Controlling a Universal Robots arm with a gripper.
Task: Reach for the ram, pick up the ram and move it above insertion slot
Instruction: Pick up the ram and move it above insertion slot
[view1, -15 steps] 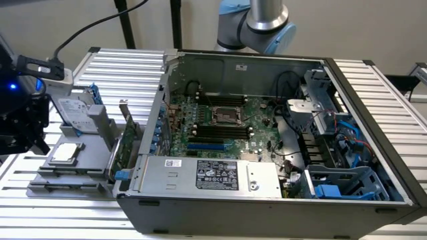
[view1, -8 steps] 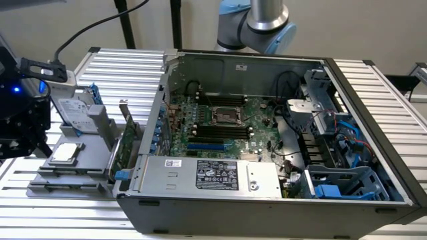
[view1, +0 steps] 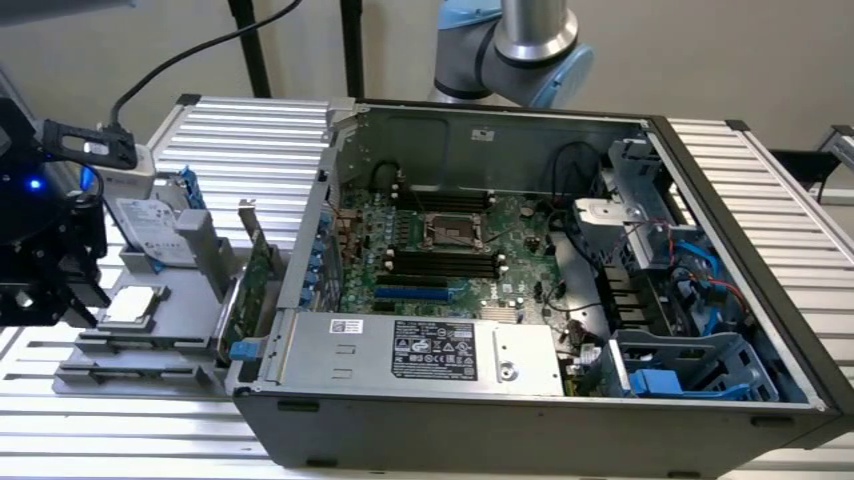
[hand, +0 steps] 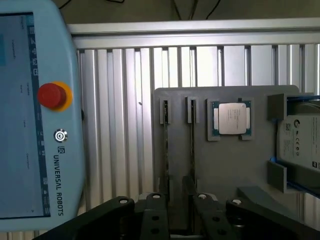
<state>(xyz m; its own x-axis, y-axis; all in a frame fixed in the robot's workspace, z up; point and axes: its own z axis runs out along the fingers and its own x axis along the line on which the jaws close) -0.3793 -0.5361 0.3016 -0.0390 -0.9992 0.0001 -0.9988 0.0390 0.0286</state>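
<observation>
Two rams (hand: 192, 147), thin dark strips seen edge-on, upright in gray fixture (hand: 225, 165); hand (hand: 178, 212) open, empty.

Seeing fixture tray (view1: 134, 352) lying on the slatted table (view1: 254, 130) at the exterior view's left of the open PC case (view1: 534, 420), expansion card (view1: 254, 285) standing between them, CPU (view1: 131, 306) and hard drive (view1: 144, 228) sitting on the tray, teach pendant (hand: 30, 125) lying beside it.

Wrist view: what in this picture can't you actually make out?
In the wrist view:
- The rams: edge-on in the grey tray's slots, chips hidden; one end behind the gripper.
- Hard drive: cut off by the picture edge.
- Pendant screen: text too small to read.
</observation>
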